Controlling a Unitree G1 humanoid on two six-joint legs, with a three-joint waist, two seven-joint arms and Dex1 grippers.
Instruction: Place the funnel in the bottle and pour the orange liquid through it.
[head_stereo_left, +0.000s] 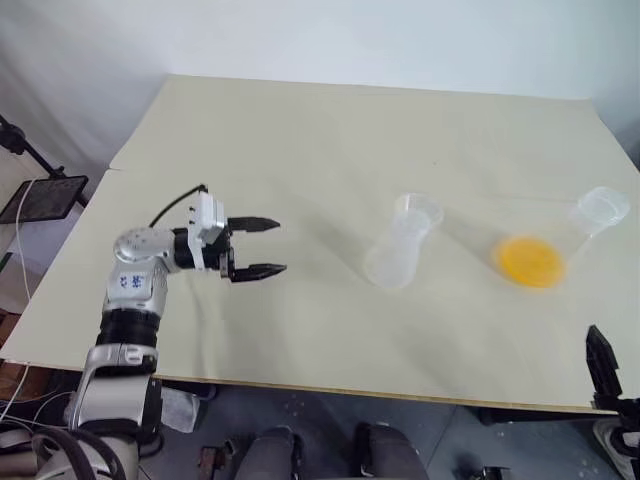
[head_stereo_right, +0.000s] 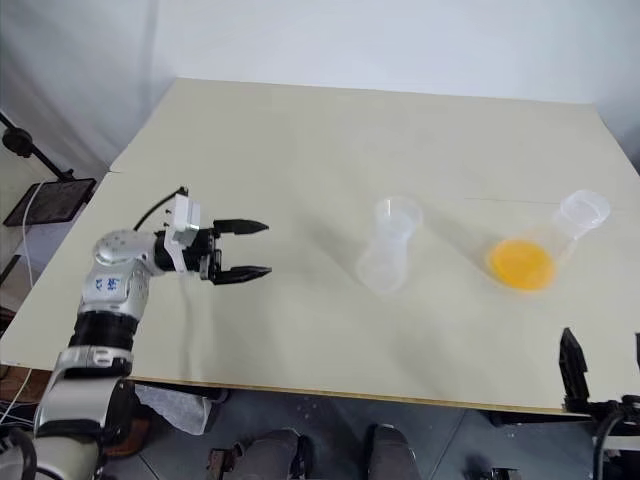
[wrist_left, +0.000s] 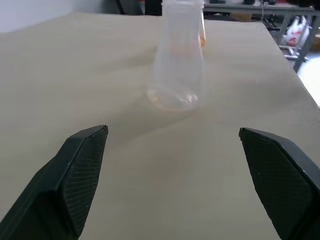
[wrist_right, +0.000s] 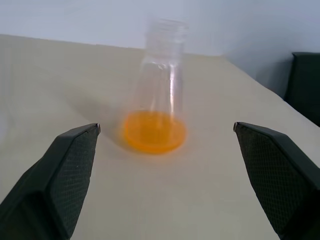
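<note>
Both claws, left (head_stereo_left: 263, 246) and right (wrist_right: 165, 131), gaped empty; left of the orange liquid (head_stereo_left: 530, 260), the bottle (head_stereo_left: 402, 243) looked light, slippery, best gripped at its neck.

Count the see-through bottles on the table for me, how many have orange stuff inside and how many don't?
With orange liquid: 1, the bigger flask
Without orange liquid: 1, the smaller bottle
Total: 2

Clear glossy plastic bottle (head_stereo_left: 402, 243); smooth matt cream table (head_stereo_left: 300, 150); matt black textured left pincer (head_stereo_left: 262, 247) fingers
</note>
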